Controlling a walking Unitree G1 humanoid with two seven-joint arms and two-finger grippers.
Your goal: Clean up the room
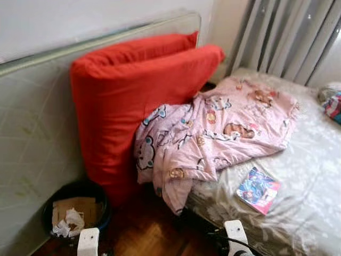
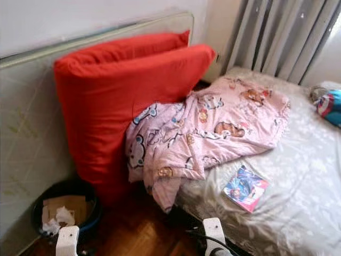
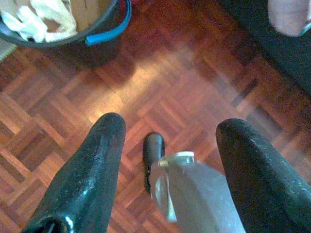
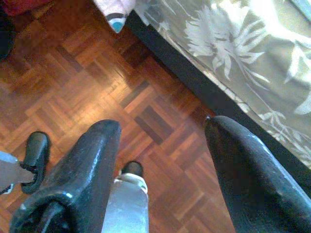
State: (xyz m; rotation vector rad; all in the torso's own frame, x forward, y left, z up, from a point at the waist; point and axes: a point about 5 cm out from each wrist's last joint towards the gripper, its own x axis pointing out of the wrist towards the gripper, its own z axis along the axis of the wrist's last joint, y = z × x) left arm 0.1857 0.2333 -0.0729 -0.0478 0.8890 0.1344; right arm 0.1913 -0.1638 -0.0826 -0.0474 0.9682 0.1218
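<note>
Bin [image 1: 74,210]: dark, blue-rimmed, on the parquet floor [image 3: 160,87] at far left; holds cardboard and crumpled paper.
Left tool [image 3: 167,145]: fingers apart, empty, hanging above the floor, bin near and ahead of it.
Red cushion [image 1: 133,101]: upright against the mattress by the wall.
Pink blanket [image 1: 213,128]: crumpled on the bed [image 1: 309,186], one corner hanging off the edge.
Right tool [image 4: 163,145]: fingers apart, empty, above the floor beside the bed edge.
Booklet [image 1: 258,190]: flat on the bed, apart from both tools.

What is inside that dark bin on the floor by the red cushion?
The bin holds flat pieces of brown cardboard and crumpled white paper. Whatever lies beneath them is covered, so I cannot tell how full it is.
</note>
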